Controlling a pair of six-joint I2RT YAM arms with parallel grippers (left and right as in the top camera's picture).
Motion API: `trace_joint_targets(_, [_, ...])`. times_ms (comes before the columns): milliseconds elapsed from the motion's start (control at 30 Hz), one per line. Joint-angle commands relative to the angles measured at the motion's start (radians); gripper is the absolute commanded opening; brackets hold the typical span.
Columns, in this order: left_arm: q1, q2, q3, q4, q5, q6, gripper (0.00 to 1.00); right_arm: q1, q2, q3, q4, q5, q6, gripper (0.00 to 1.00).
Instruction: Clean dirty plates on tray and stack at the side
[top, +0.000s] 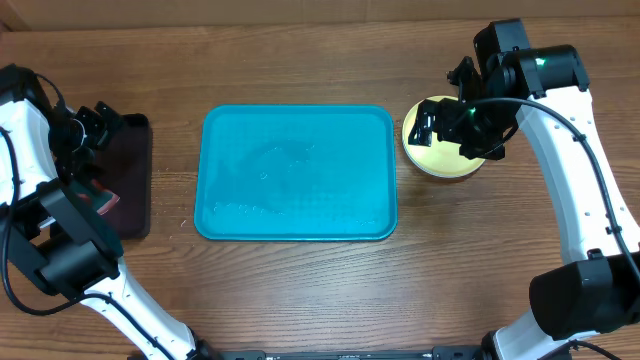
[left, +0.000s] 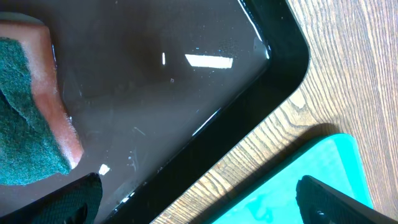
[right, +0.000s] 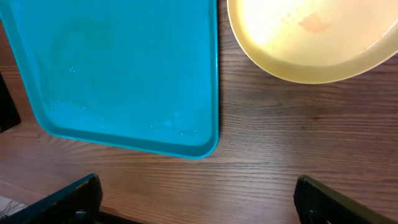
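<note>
While the turquoise tray (top: 300, 215) lies bare in the middle of the wooden table (top: 300, 290), its long side running left to right, the plates (top: 432, 158) sit just beside its right end, off the tray. Only 1 plate shows from above. It is pale yellow-green and round, so it has no long axis; whether others lie under it cannot be told. The right gripper (top: 458, 122) hovers over it, fingers spread wide and holding nothing. In the right wrist view the plate lies ahead of the fingers (right: 339, 202), toward the right one and apart from the tray edge, with a faint orange smear (right: 314, 23) on its glossy face. The left gripper (top: 95, 125) is well apart at the other end, also spread and empty, above a black tray (left: 186, 81) holding a sponge (left: 28, 124) with a green scouring face. The right arm is plainly nearer. Wiping that smear would likely need the sponge brought across.
</note>
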Motion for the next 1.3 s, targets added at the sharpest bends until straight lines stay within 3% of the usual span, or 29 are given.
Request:
trace_joint_targets(0, [-0.003, -0.008, 0.021, 0.001, 0.003, 0.016, 1.0, 0.002, -0.023, 0.0, 0.007, 0.029, -0.006, 1.0])
trace_joint_targets(133, [-0.003, -0.008, 0.021, 0.001, 0.003, 0.016, 1.0, 0.002, -0.027, 0.0, 0.042, 0.069, -0.007, 1.0])
trace_joint_targets(367, [-0.003, -0.008, 0.021, 0.001, 0.003, 0.016, 1.0, 0.002, -0.174, -0.12, 0.259, 0.072, -0.003, 1.0])
trace_joint_targets(600, [-0.003, -0.008, 0.021, 0.001, 0.003, 0.016, 1.0, 0.002, -0.503, -0.462, 0.541, 0.073, -0.003, 1.0])
trace_joint_targets(967, [-0.003, -0.008, 0.021, 0.001, 0.003, 0.016, 1.0, -0.053, -1.242, -1.175, 1.005, 0.072, 0.011, 1.0])
trace_joint_targets(1100, [-0.003, -0.008, 0.021, 0.001, 0.003, 0.016, 1.0, -0.116, -1.422, -1.331, 1.061, 0.072, 0.06, 1.0])
trace_joint_targets(1267, [-0.003, -0.008, 0.021, 0.001, 0.003, 0.016, 1.0, -0.154, -1.508, -1.458, 1.157, 0.071, 0.081, 1.0])
